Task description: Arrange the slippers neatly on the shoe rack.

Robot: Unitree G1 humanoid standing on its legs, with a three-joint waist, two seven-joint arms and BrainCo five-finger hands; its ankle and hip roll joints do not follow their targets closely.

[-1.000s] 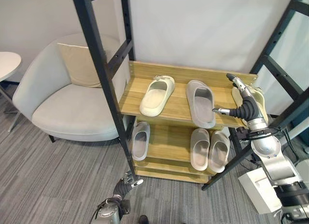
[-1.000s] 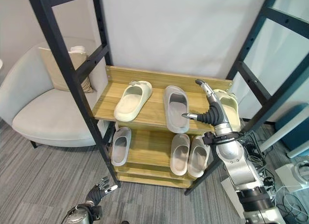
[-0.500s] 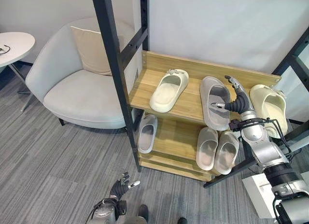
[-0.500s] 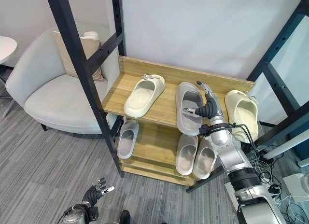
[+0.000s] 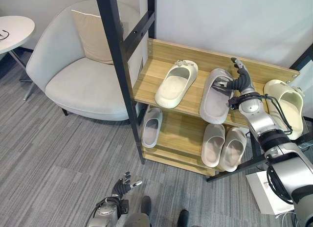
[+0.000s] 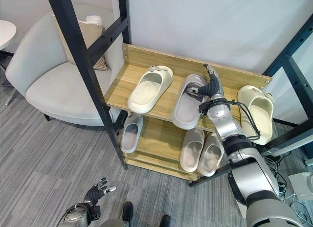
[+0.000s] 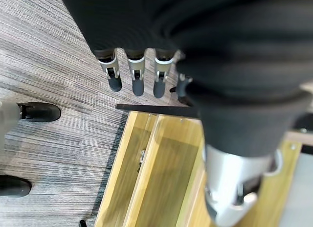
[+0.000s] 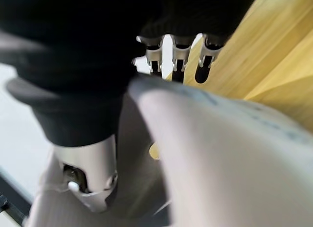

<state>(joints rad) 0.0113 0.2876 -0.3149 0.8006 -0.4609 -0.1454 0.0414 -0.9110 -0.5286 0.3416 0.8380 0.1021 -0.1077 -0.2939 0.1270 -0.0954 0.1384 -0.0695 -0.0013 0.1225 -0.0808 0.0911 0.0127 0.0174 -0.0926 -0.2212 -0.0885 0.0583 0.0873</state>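
Right hand [image 5: 238,80] rests at the far end of a grey slipper [image 5: 214,97] on the top shelf of the wooden shoe rack [image 5: 144,85], thumb inside the slipper's opening and fingers along its outer far edge, about to pinch the upper. That slipper lies between a cream slipper [image 5: 175,84] to its left and another cream slipper [image 5: 286,105] at the right end; three more grey slippers sit on the lower shelf, and the left hand [image 5: 121,184] hangs open near the floor. The step looks like picking up this grey slipper, which angles leftward at its near end, so the next move probably calls for lifting it off the shelf.
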